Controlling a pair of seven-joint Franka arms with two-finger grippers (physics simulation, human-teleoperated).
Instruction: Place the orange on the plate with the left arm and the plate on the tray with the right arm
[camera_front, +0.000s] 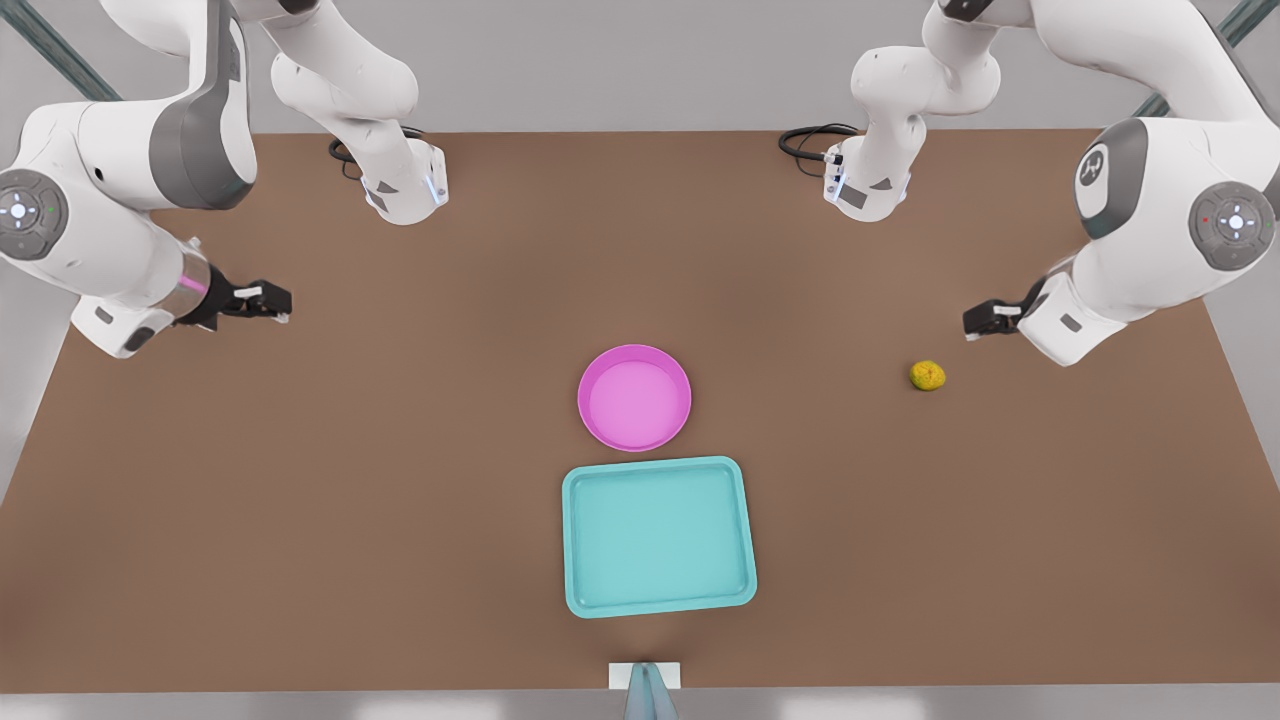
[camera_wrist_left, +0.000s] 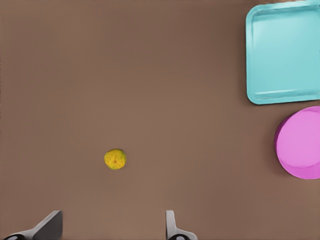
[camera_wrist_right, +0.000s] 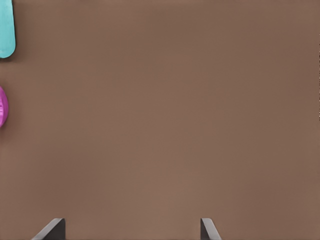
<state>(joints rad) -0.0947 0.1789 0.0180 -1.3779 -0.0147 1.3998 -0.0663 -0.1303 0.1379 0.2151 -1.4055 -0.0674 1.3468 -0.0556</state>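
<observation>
On brown table (camera_front: 300, 500), plate (camera_front: 634, 397) seemingly beside tray (camera_front: 657, 535)

Matt brown table (camera_front: 300, 500), smooth and even. Smooth plastic-looking pink plate (camera_front: 634, 398) with soft sheen. Teal tray (camera_front: 657, 535) smooth, slightly glossy. Bumpy, dull orange (camera_front: 927, 375). Glossy white arm shells, matt black fingers (camera_wrist_left: 172, 227).

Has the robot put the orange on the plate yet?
Not yet. Nothing is done: the orange lies on the table, the plate sits bare beside the tray. The left gripper hovers open near the orange; the right gripper waits open. Both moves remain.
</observation>
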